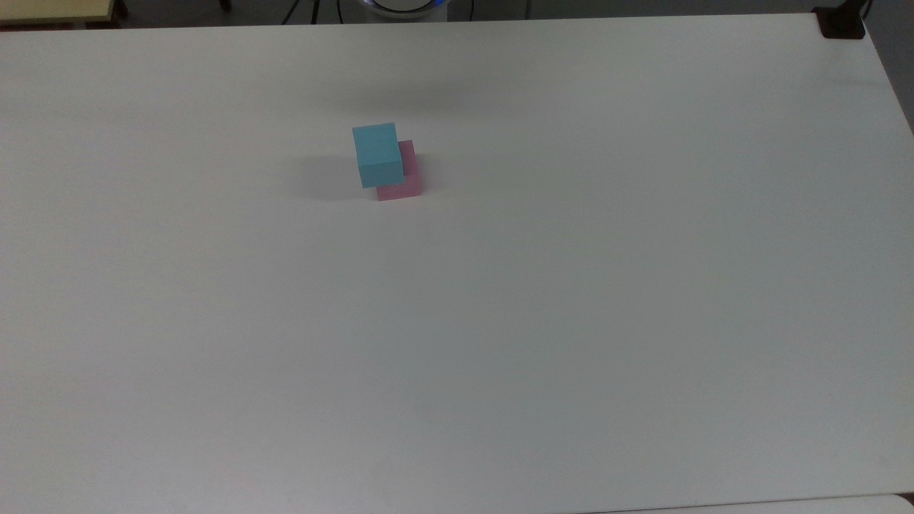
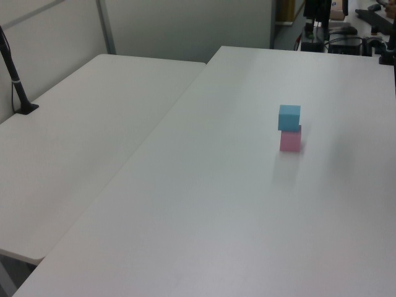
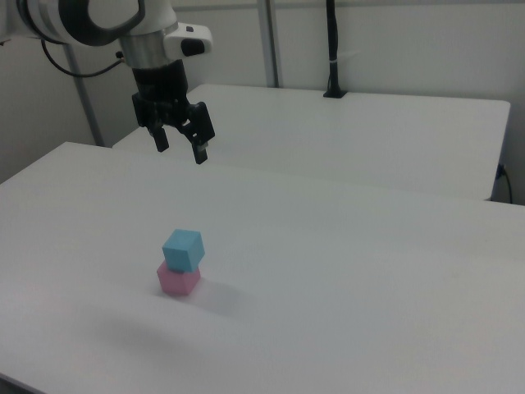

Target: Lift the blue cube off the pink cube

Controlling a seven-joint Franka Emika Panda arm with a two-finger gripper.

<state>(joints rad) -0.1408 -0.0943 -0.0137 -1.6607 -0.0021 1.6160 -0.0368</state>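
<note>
The blue cube (image 1: pixel 378 153) sits on top of the pink cube (image 1: pixel 404 178), still stacked on the white table (image 1: pixel 500 321). It is not squared up with the one beneath: in the top view it overhangs toward the top view's left and the far edge, leaving a strip of pink showing along the top view's right and near sides. In the left view the blue cube (image 2: pixel 289 117) sits slightly to the left view's left of the pink cube (image 2: pixel 290 141), and in the right view the blue cube (image 3: pixel 183 249) is turned a little against the pink cube (image 3: pixel 177 281).

The jaws (image 3: pixel 180 142) hang in the air in the right view, spread apart with nothing between them, fingers pointing down. They are well apart from the stack, high above the table and farther toward its back edge; the cubes lie below and nearer the front edge in the right view, with no contact.

In the top view the stack stands nearer the far edge than the near edge, a little toward the top view's left of the table's middle. The table is plain matte white. A second white table (image 2: pixel 80 124) stands beside it, their long edges nearly meeting. A black post (image 3: pixel 332 49) rises from that second table near a pale wall. A dark clamp (image 1: pixel 842 25) sits at the table's far corner on the top view's right
</note>
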